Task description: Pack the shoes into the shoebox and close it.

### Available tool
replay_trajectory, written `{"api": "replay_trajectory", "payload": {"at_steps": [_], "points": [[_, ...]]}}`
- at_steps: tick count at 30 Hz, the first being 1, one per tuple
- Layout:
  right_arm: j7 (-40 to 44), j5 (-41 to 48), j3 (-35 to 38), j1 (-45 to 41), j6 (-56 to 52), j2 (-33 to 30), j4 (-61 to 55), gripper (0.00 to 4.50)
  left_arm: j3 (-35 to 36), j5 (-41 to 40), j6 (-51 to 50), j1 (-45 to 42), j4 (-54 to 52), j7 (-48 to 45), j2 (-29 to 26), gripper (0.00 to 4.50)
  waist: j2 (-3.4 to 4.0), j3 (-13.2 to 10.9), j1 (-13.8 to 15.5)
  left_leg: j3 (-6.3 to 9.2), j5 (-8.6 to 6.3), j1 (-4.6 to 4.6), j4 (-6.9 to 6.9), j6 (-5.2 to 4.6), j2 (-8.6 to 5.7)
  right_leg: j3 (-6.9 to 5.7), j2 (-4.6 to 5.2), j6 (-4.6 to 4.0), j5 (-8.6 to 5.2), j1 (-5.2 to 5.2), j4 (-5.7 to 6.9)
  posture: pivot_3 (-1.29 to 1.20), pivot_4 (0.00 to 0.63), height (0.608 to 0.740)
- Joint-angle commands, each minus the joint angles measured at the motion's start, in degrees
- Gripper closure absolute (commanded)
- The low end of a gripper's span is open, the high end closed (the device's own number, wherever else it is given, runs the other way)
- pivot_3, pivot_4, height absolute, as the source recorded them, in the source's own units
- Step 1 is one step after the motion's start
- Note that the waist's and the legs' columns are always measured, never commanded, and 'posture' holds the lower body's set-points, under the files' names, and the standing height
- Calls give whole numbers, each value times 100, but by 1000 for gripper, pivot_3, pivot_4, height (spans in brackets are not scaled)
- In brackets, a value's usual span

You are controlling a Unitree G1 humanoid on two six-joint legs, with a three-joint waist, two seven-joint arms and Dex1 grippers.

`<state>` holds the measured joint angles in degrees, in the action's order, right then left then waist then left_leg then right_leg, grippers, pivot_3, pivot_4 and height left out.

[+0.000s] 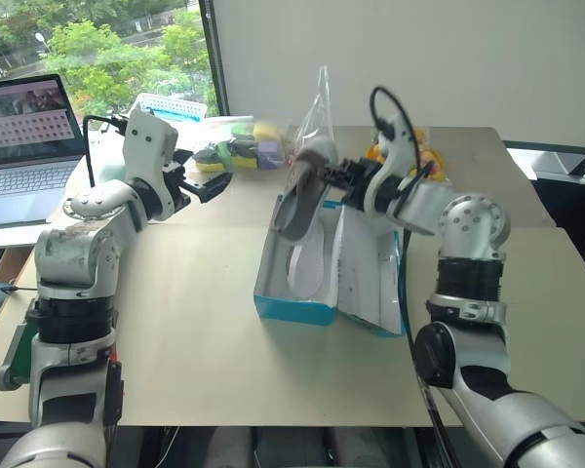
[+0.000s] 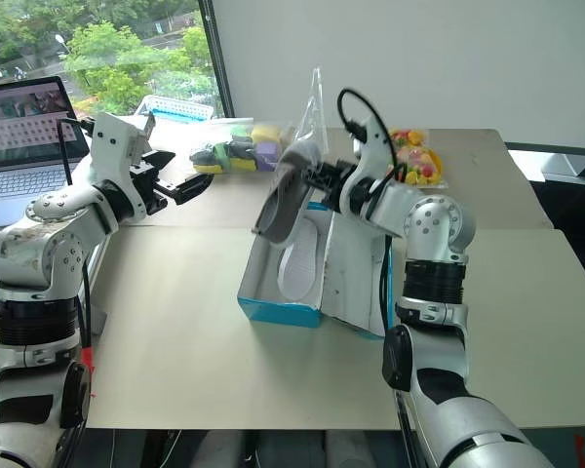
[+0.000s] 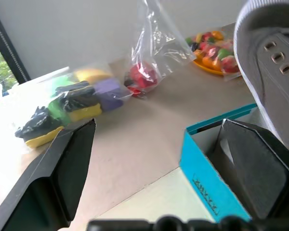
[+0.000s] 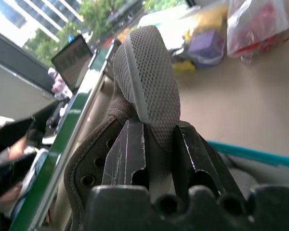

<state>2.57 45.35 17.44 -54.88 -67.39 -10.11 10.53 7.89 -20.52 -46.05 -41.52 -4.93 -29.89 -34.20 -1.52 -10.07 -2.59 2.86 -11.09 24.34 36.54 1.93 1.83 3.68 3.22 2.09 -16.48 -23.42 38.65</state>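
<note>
Jaws of the right gripper (image 4: 156, 144) pinch the tongue of a grey-brown canvas sneaker (image 1: 300, 200), hung above the open bright-blue cardboard shoebox (image 1: 294, 310) on the beige counter (image 1: 195, 331). Its long axis slants steeply, one end down above the box. A second sneaker (image 2: 297, 258) lies inside, lengthwise. Left gripper (image 1: 207, 181) hovers apart, jaws wide.

Silver-grey metal arms with black joint rings; a black cable (image 1: 388, 109) loops over the right wrist; black fingers (image 3: 62, 173).
</note>
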Motion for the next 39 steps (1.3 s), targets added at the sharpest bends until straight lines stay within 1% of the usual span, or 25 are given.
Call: {"api": "replay_trajectory", "payload": {"at_steps": [1, 9, 12, 15, 22, 26, 30, 33, 36, 39], "points": [[203, 133, -141, 100, -282, -14, -427, 4214, 5, 102, 237, -89, -98, 81, -17, 0, 0, 0, 4, -1, 0, 2, 0, 0, -1, 0, 1, 0, 0, -1, -1, 0, 150, 740], [440, -173, -534, 411, -245, 38, -274, 4214, 63, 131, 220, -18, -212, 257, 67, 0, 0, 0, -5, -1, 0, 1, 0, 0, 0, 0, 1, 0, 0, -4, 1, 0, 150, 740], [522, -271, -605, 465, -206, 51, -237, 4214, 108, 130, 222, 7, -217, 315, 68, 0, 0, 0, -3, -1, 0, 2, 0, 0, -1, 0, 1, 0, 0, -5, 1, 0, 150, 740], [544, -296, -510, 491, -179, 137, -151, 4214, 133, 146, 231, 36, -226, 374, 57, 0, 0, 0, -6, -1, 0, 1, 0, 0, -1, 0, 1, 0, 0, -5, 2, 0, 150, 740], [632, -635, -610, 569, 120, 298, 113, 4214, 224, 74, 194, 98, -255, 477, 117, 0, 0, 0, 0, -1, 0, 2, 0, 0, -1, 0, 2, 0, 0, -5, 2, 0, 150, 740], [718, -932, -791, 592, 417, 399, 361, 4214, 228, 71, 206, 201, -249, 495, 144, 0, 0, 0, -16, -2, 0, -2, 0, 0, -1, 1, 1, 0, 0, -5, 5, 0, 150, 740], [890, -1773, -1787, 648, 760, 189, 474, 4214, 247, 88, 229, 228, -247, 506, 124, 0, 0, 0, -11, -1, 0, -2, 0, 1, -1, 1, 0, 0, 0, -5, 7, 0, 150, 740], [1080, -2437, -2812, 635, 952, 37, 504, 4214, 226, 112, 245, 270, -257, 513, 122, 0, -1, 1, -10, -1, 0, -6, 1, 1, -2, 1, 2, 0, 0, -2, 7, 0, 150, 740], [1230, -2866, -3430, 638, 1073, -36, 478, 4214, 223, 107, 235, 286, -276, 527, 146, 0, -2, 2, -16, 0, 0, -15, 1, 1, -1, 1, 0, 0, 0, 4, 11, 0, 150, 740], [1427, -3449, -4239, 583, 1205, -285, 273, 4214, 205, 120, 251, 319, -290, 548, 173, 0, -3, 4, -10, 0, 0, -20, 2, 1, -2, 1, 0, 0, 0, 10, 13, 0, 150, 740]]}}
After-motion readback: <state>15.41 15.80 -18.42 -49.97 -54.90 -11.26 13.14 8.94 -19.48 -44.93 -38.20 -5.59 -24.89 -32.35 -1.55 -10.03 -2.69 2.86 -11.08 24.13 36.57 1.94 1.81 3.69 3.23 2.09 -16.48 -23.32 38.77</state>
